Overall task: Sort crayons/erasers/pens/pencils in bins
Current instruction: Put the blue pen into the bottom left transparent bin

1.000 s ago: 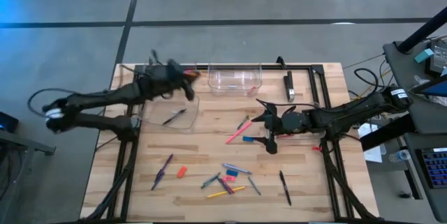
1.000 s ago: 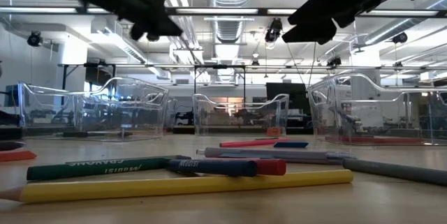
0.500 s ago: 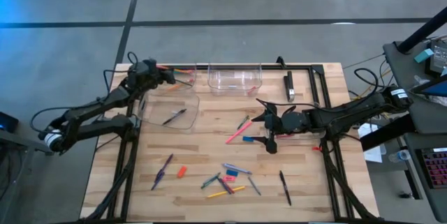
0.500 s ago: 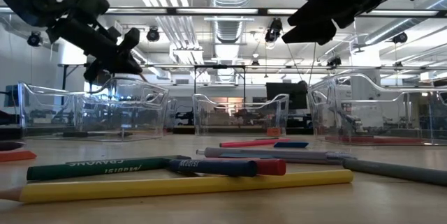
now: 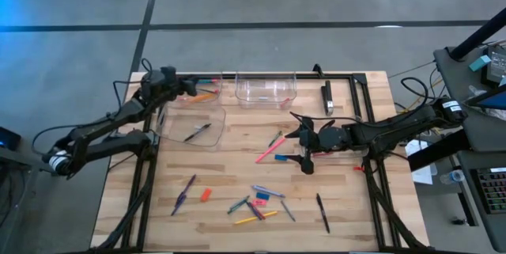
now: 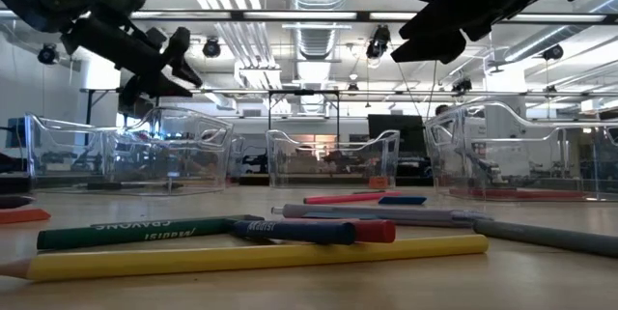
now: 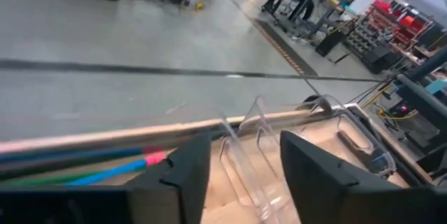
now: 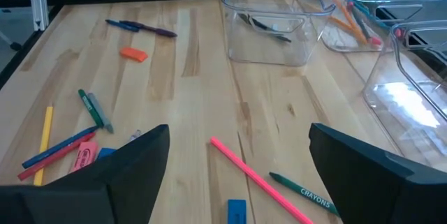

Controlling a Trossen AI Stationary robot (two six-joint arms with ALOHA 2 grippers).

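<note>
Our left hand (image 5: 192, 86) hangs over the bin (image 5: 199, 96) at the counter's far left corner, fingers parted and empty as far as we can see; in its wrist view the two dark fingers (image 7: 183, 175) stand apart with pencils (image 7: 105, 168) lying just beyond them, and we judge it has nothing in its grip. Our right hand (image 5: 301, 137) waits wide open above the middle of the counter toward its right edge, holding nothing, with a pink pencil (image 8: 262, 183) and a blue eraser (image 8: 237, 210) on the wood below it. We judge the sort well short of half done: the corner bin holds a few pencils (image 5: 204, 93), the bin (image 5: 190, 130) just nearer has one pen (image 5: 197, 132), and the far-edge middle bin (image 5: 266, 89) looks empty; a fourth bin shows beside the right hand, its contents unclear. Left on the counter are the pink pencil (image 5: 269, 153), a green crayon (image 5: 274, 138), a purple stick (image 5: 185, 192) and orange eraser (image 5: 205, 195) toward the near left, a mixed cluster (image 5: 257, 204) by the near edge, and a pen (image 5: 322, 213) toward the near right.
</note>
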